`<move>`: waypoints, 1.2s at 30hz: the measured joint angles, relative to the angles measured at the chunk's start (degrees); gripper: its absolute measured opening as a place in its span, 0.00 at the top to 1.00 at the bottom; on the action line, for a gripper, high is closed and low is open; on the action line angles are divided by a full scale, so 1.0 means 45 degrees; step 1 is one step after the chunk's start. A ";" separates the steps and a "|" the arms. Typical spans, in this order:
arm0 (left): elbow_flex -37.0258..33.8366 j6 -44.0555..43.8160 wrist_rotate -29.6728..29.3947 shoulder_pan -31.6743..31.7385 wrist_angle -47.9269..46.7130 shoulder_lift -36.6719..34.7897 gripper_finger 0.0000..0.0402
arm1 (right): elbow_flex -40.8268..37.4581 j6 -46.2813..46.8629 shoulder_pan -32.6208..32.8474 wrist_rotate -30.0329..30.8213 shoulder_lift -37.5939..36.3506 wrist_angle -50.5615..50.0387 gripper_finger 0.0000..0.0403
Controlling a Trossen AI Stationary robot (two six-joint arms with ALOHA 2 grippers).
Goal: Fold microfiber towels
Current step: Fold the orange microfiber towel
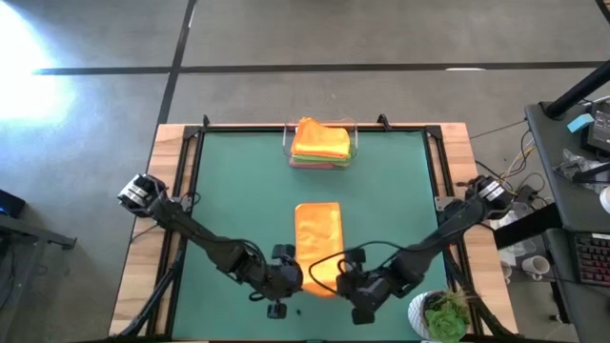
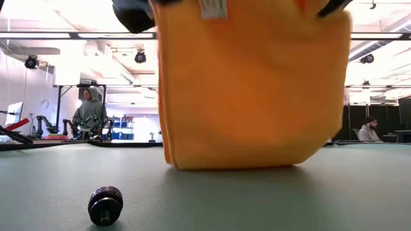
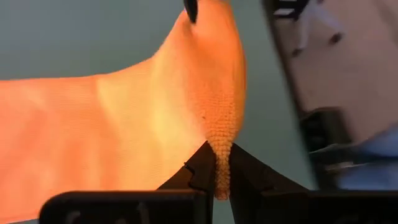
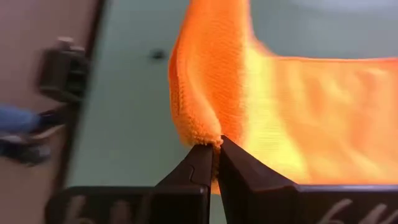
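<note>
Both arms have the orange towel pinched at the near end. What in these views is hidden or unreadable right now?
- Orange towel, near end: high view, covered by the left tool and right tool.
- Towel's upper edge and both tools: low view, cut off at the top.
- Stack in the clear tray: high view, only the top orange cloth shows; the lower ones are mere edges.
- Small black knob: low view, unidentifiable.

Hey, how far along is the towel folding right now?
Done: a stack of folded towels, orange on top, sits in the clear tray at the table's far edge. In hand: the left gripper and right gripper are each shut on a near corner of an orange towel, lifting that end off the green mat. Left: finishing this fold and stacking it.
</note>
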 joint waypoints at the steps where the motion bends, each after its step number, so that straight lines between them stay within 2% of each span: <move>1: 0.0007 0.0248 -0.0285 0.0053 -0.0161 0.0001 0.96 | 0.0000 0.0094 0.0031 0.0428 -0.0058 -0.0352 0.98; 5: -0.0113 0.0444 -0.1081 0.0511 -0.0674 0.0011 0.96 | -0.0087 0.0561 -0.0269 0.2288 -0.0063 -0.1663 0.98; 13: -0.0547 0.0222 -0.2299 0.2037 -0.2004 0.0026 0.96 | -0.1173 0.1790 -0.1848 0.4272 0.0476 -0.1716 0.98; 19: -0.0553 0.0220 -0.2313 0.3387 -0.2899 0.0055 0.96 | -0.1745 0.1973 -0.2944 0.4744 0.0555 -0.1615 0.98; 25: -0.0561 0.0231 -0.2264 0.4398 -0.2914 0.0084 0.96 | -0.1993 0.1417 -0.3826 0.4788 0.0555 -0.1470 0.98; 36: -0.0561 0.0263 -0.1420 0.5132 -0.2975 0.0084 0.96 | -0.2153 0.1089 -0.4786 0.4471 0.0555 -0.1163 0.98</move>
